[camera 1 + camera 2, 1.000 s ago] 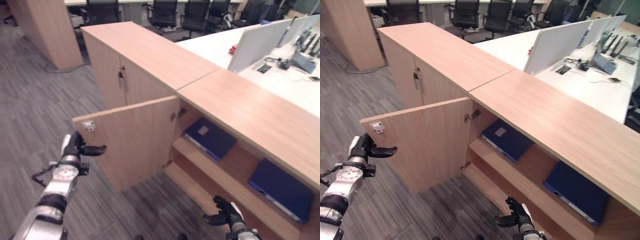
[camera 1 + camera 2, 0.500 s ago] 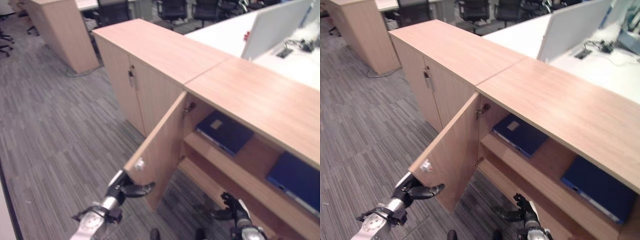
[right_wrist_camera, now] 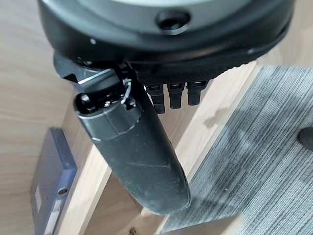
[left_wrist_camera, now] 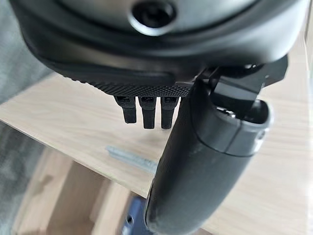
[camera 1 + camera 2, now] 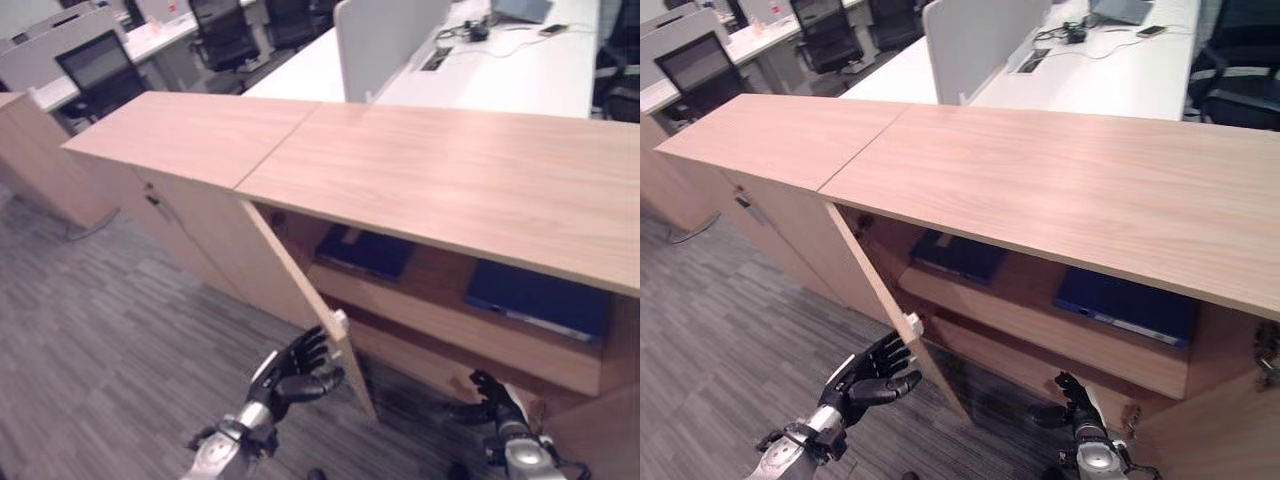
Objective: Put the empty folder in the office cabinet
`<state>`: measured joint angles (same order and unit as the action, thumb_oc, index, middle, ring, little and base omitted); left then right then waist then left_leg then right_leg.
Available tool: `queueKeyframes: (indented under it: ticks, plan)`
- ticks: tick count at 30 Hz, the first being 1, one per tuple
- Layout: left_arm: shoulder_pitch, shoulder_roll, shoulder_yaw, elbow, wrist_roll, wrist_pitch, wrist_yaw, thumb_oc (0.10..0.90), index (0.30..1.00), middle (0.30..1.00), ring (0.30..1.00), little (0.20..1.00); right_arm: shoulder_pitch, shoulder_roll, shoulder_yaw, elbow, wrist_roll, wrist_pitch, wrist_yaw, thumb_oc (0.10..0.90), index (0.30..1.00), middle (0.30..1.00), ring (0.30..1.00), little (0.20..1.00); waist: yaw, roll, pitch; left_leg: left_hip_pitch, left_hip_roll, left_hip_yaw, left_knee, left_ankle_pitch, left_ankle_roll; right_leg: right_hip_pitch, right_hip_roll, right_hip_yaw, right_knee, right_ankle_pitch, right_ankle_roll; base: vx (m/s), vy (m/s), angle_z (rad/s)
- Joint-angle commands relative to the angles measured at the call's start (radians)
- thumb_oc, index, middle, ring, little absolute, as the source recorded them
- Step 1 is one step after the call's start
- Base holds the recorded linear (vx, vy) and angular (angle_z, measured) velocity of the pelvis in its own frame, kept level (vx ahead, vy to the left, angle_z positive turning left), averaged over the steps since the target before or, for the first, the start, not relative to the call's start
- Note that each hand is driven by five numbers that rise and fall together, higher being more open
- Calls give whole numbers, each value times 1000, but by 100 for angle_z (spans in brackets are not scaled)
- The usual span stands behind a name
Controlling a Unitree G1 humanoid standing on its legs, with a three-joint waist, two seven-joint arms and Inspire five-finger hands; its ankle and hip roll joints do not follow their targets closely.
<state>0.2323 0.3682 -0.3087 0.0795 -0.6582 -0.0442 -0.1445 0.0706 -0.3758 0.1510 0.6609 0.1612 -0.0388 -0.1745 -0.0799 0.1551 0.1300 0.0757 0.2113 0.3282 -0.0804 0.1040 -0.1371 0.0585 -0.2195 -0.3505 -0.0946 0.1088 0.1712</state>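
**Folders shelved, door half closed, both hands empty**

The cabinet [image 5: 1040, 190] stands with its door [image 5: 875, 290] swung out edge-on toward the camera, and inside, on the upper shelf [image 5: 1040, 325], two dark blue folders lie flat: one folder [image 5: 958, 255] at about 10 o'clock within the opening, the other folder [image 5: 1127, 302] at about 3 o'clock, well apart from each other. Which of them is the empty one, I cannot tell. Either way, no folder is in a hand, so the placing looks done by my reading; what seems left is shutting the door.

The left hand [image 5: 872, 372] sits at 7 o'clock in the frame, fingers spread and straight, thumb out, just beside the door's free edge near its small white catch [image 5: 912, 323], holding nothing. Whether a fingertip touches the edge is unclear. The right hand [image 5: 1072, 397] hangs low at 5 o'clock, in front of the lower shelf, fingers loosely relaxed and apart, also empty; its wrist view shows a blue folder off past the thumb.

Against a second ago: the whole view has swung round, so the camera has moved. Beyond that, the door then stood broadside with the left hand at its outer corner; now it slants across the opening, about half closed. The right hand remains low and idle, and the folders lie as before.
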Motion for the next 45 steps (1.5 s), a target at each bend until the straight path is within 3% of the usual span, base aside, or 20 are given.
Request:
queueKeyframes:
  ticks: [1, 5, 6, 7, 8, 9, 12, 13, 15, 17, 18, 22, 23, 29, 34, 38, 40, 41, 42, 45]
  plan:
    - [-206, -23, -49, -141, -7, -143, -63, 800, 900, 900, 900, 900, -91, 32, 23, -47, 39, -66, -11, 800, 900, 900, 900, 900, -34, -43, -3, 22, -3, -33, 102, -68, -4, 36, 33, 57, 45, -124, -8, 2, -151, -68]
    - [-233, -44, -40, -70, 6, -157, -23, 800, 900, 900, 900, 900, -91, 25, 53, -48, 33, -64, -3, 800, 900, 900, 900, 900, -51, -54, 10, 8, 11, -99, 170, -53, -14, 12, 64, 122, 66, -144, -29, 14, -83, -66]
    - [-252, -51, -8, -22, 27, -174, 25, 800, 900, 900, 900, 900, -95, 21, 67, -51, 36, -61, -1, 800, 900, 900, 900, 900, -46, -68, 12, -7, -6, -182, 215, -31, -9, -1, 76, 168, 71, -143, -36, 137, -89, -116]
    - [-264, -65, 28, 37, 35, -187, 64, 800, 900, 900, 900, 900, -81, 20, 73, -50, 36, -61, 7, 800, 900, 900, 900, 900, -27, -89, 8, -33, -61, -276, 206, -71, 6, -5, 82, 216, 67, -143, -38, 153, -82, -118]
    - [-265, -65, 27, 39, 35, -188, 64, 800, 900, 900, 900, 900, -80, 20, 73, -51, 36, -61, 7, 800, 900, 900, 900, 900, -26, -91, 7, -34, -63, -275, 209, -74, 8, -5, 79, 217, 68, -146, -37, 196, -76, -85]
    - [-266, -69, 54, 69, 39, -194, 86, 800, 900, 900, 900, 900, -74, 19, 73, -47, 35, -58, 13, 800, 900, 900, 900, 900, -13, -105, 7, -51, -97, -327, 195, -115, 12, 2, 83, 253, 65, -151, -33, 171, -18, -97]
    - [-309, -59, 132, 173, 73, -217, 156, 800, 900, 900, 900, 900, -77, 13, 68, -40, 37, -63, 22, 800, 900, 900, 900, 900, 18, -122, 7, -138, -155, -493, 148, -82, 6, 12, 107, 347, 58, -156, -34, 219, -23, -108]
    - [-355, -38, 185, 249, 73, -232, 189, 800, 900, 900, 900, 900, -68, 10, 74, -48, 35, -63, 40, 800, 900, 900, 900, 900, 14, -119, 4, -132, -145, -507, 96, -73, 3, 18, 129, 384, 51, -162, -34, 128, -26, -149]
    - [-383, -20, 189, 295, 94, -232, 200, 800, 900, 900, 900, 900, -53, 8, 69, -57, 33, -64, 50, 800, 900, 900, 900, 900, 10, -117, 0, -106, -130, -493, 72, -66, 1, 25, 136, 392, 42, -159, -32, 114, 23, -167]
    - [-432, 21, 201, 371, 141, -227, 233, 800, 900, 900, 900, 900, -27, -4, 58, -89, 42, -68, 64, 800, 900, 900, 900, 900, -14, -114, -26, -63, -113, -461, 35, -62, 0, 33, 133, 400, 36, -158, -27, 210, 131, -21]
    - [-493, 67, 211, 488, 157, -218, 251, 800, 900, 900, 900, 900, -15, -7, 56, -118, 52, -70, 81, 800, 900, 900, 900, 900, -41, -116, -43, -21, -105, -418, 4, -67, 2, 36, 128, 407, 42, -156, -18, 190, 163, 9]
    - [-553, 119, 227, 586, 150, -214, 254, 800, 900, 900, 900, 900, -9, -6, 59, -131, 59, -72, 94, 800, 900, 900, 900, 900, -59, -122, -51, 5, -103, -381, -7, -76, 7, 32, 124, 425, 46, -150, -9, 79, 97, -31]
    - [-618, 186, 250, 705, 158, -209, 263, 800, 900, 900, 900, 900, -3, -5, 71, -141, 60, -76, 108, 800, 900, 900, 900, 900, -79, -132, -62, 26, -103, -335, -7, -92, 20, 19, 117, 449, 49, -139, 7, 61, 99, -54]
    - [-717, 291, 265, 854, 195, -197, 262, 800, 900, 900, 900, 900, 13, -2, 86, -118, 49, -75, 124, 800, 900, 900, 900, 900, -95, -148, -76, 55, -111, -272, -7, -121, 36, -1, 100, 470, 66, -129, 33, 53, 89, -27]
    - [-703, 283, 268, 829, 204, -204, 263, 800, 900, 900, 900, 900, 23, 4, 75, -89, 43, -74, 121, 800, 900, 900, 900, 900, -97, -156, -78, 63, -121, -262, -7, -134, 45, -9, 85, 469, 74, -121, 49, 23, 59, -9]
    - [-620, 205, 268, 681, 189, -224, 263, 800, 900, 900, 900, 900, 23, 21, 52, -64, 35, -67, 105, 800, 900, 900, 900, 900, -82, -162, -69, 62, -129, -258, -7, -143, 55, -24, 74, 460, 82, -113, 56, -22, 22, -4]
    - [-541, 129, 251, 527, 177, -242, 259, 800, 900, 900, 900, 900, -8, 39, 33, -46, 31, -62, 85, 800, 900, 900, 900, 900, -58, -162, -48, 55, -130, -252, -7, -142, 61, -55, 66, 420, 121, -100, 64, -130, -15, -23]
    - [-513, 100, 243, 464, 175, -243, 258, 800, 900, 900, 900, 900, -25, 45, 25, -40, 27, -60, 74, 800, 900, 900, 900, 900, -37, -155, -37, 52, -123, -239, -7, -140, 59, -80, 49, 363, 155, -92, 70, -365, -124, -64]
    - [-388, 30, 231, 295, 148, -232, 202, 800, 900, 900, 900, 900, -58, 71, 11, -39, 8, -50, 59, 800, 900, 900, 900, 900, 32, -131, -16, 23, -93, -186, -7, -123, 54, -86, -63, 61, 218, -84, 53, -304, -117, -78]
    - [-304, -6, 220, 243, 122, -223, 159, 800, 900, 900, 900, 900, -43, 84, 2, -53, 3, -48, 70, 800, 900, 900, 900, 900, 40, -139, -23, 8, -89, -178, -4, -113, 53, -58, -95, 55, 233, -83, 49, -139, -96, -74]
